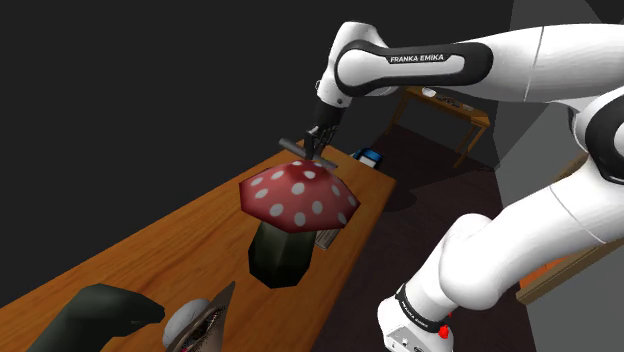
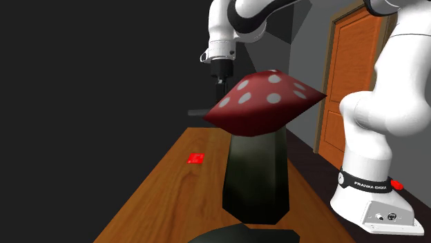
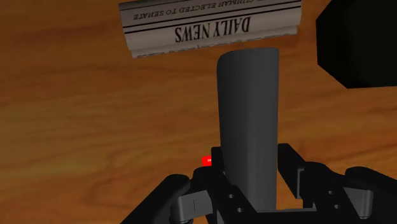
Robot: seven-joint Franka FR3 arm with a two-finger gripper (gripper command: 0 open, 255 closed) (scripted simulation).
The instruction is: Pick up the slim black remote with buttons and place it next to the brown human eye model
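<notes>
**End effector state.** My black two-finger end effector [image 1: 318,150] is clenched on the slim dark grey remote [image 1: 292,146]. Both fingers clasp it near its middle.

**Task object.** The remote is airborne, clear of the brown wooden desk [image 1: 150,250], and is held roughly level.

**Reference landmark.** The red mushroom figure with white spots and a dark stem [image 1: 298,195] stands upright on the desk.

**Positions relative to the mushroom figure.**
- Shoulder view: my end effector and the remote hang just beyond and above the cap.
- Second exterior view: the remote projects past the cap's left edge. A small red square [image 2: 197,158] lies flat on the desk to the left of the stem.
- Wrist view: a rolled grey newspaper headed "DAILY NEWS" [image 3: 210,25] lies on the desk beneath the remote's far end.
</notes>
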